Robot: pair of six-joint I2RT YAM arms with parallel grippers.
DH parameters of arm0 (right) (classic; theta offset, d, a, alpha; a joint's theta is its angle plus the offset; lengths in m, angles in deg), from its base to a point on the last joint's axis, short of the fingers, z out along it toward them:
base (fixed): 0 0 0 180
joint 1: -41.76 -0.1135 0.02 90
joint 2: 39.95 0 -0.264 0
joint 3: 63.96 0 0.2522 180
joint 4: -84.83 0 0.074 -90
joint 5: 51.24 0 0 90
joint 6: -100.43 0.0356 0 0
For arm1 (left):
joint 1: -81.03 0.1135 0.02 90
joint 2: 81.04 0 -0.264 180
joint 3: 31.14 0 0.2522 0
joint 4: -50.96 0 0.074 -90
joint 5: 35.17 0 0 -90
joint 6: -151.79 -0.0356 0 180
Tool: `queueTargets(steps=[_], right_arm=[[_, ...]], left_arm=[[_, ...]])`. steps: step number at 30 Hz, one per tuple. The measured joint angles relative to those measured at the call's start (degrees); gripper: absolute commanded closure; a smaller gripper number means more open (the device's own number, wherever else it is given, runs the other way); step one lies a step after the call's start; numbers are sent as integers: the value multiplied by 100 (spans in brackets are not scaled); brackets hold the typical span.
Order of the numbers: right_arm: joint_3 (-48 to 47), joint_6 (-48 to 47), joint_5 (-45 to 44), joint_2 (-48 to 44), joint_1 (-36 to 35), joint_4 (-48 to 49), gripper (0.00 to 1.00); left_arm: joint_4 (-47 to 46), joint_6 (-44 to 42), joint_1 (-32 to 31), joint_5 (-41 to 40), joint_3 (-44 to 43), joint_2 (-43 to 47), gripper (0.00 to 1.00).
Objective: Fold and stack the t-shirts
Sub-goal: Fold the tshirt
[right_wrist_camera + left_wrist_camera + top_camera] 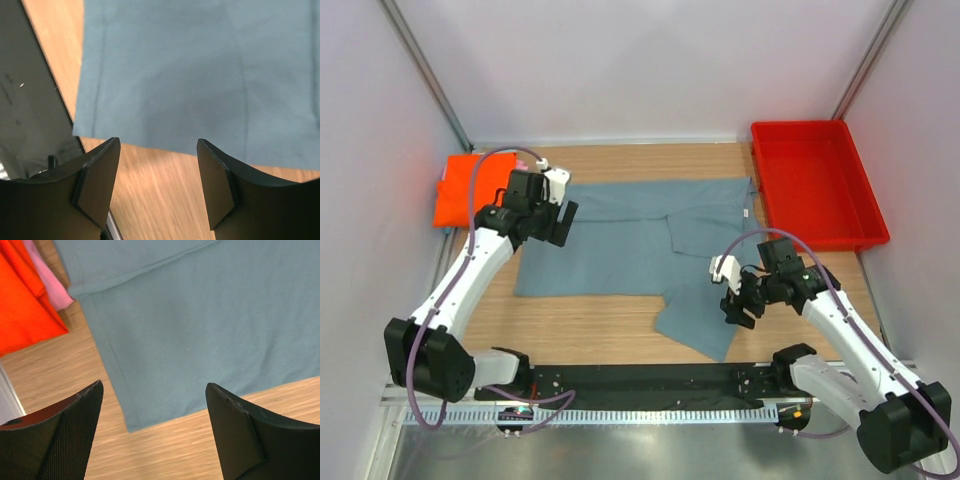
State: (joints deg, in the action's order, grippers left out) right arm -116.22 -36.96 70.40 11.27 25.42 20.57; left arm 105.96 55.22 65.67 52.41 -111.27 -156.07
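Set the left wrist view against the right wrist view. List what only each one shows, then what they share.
Only the left wrist view: the orange shirt, the pink shirt showing next to it, and the open left hand. Only the right wrist view: the black base plate and the open right hand. Both: the grey-blue shirt lying on the wooden table, with neither hand holding anything.
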Motion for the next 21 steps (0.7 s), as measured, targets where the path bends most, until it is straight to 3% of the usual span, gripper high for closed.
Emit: queueTargets(steps=[7, 21], right_arm=[[343, -269, -90, -11, -855, 13, 34], [872, -286, -688, 247, -1587, 800, 34]], left_arm=[[-197, -181, 0, 15, 118, 37, 15], [-127, -208, 0, -125, -7, -883, 14]])
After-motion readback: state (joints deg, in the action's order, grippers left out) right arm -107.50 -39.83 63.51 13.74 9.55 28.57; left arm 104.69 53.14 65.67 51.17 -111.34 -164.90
